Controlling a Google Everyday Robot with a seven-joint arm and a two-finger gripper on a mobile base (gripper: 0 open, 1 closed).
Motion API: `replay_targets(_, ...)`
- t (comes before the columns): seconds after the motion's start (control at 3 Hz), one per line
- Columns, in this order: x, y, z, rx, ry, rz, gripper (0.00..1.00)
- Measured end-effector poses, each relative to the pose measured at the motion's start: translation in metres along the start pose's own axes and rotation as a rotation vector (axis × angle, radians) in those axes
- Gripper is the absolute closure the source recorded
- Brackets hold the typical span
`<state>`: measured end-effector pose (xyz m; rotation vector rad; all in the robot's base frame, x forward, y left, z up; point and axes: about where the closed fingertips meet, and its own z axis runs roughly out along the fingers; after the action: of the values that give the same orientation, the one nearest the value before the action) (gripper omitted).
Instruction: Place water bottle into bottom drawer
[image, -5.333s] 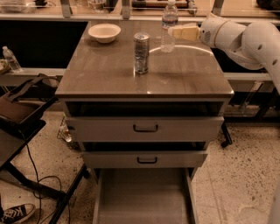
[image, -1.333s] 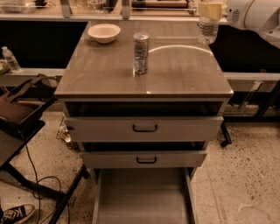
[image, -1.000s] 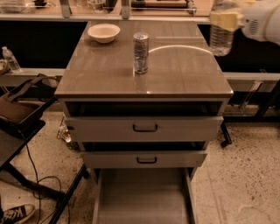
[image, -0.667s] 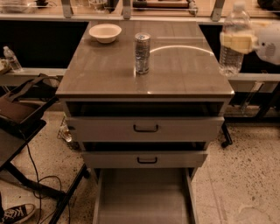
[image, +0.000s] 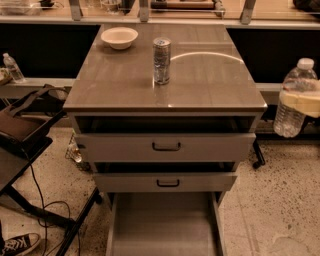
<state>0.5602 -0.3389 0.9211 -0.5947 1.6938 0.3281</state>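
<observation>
The water bottle (image: 295, 97), clear and ribbed with a white cap, hangs upright in the air at the right edge of the view, beside the cabinet's right side and off the top. My gripper (image: 306, 103) is shut on the water bottle around its middle; only its pale finger shows, the rest is out of frame. The bottom drawer (image: 165, 227) is pulled out at the foot of the cabinet, with a bare flat floor. The bottle is to the right of and well above it.
A silver can (image: 161, 60) and a white bowl (image: 119, 37) stand on the cabinet top (image: 165, 75). Two upper drawers with black handles (image: 166, 146) are slightly open. A black chair with cables (image: 25, 130) stands left; a shoe (image: 17, 243) lies bottom left.
The bottle was lifted off the back of the cabinet top and carried right and down, past the top's right edge, to beside the cabinet.
</observation>
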Motion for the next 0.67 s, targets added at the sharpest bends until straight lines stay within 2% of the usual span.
replay_targets(0.33,0.054,-0.0022,-0.0318,0.024,0.014,0.077,1.0)
replay_targets(0.67,0.0609,0.0006,-0.0335,0.014,0.016,0.077,1.0)
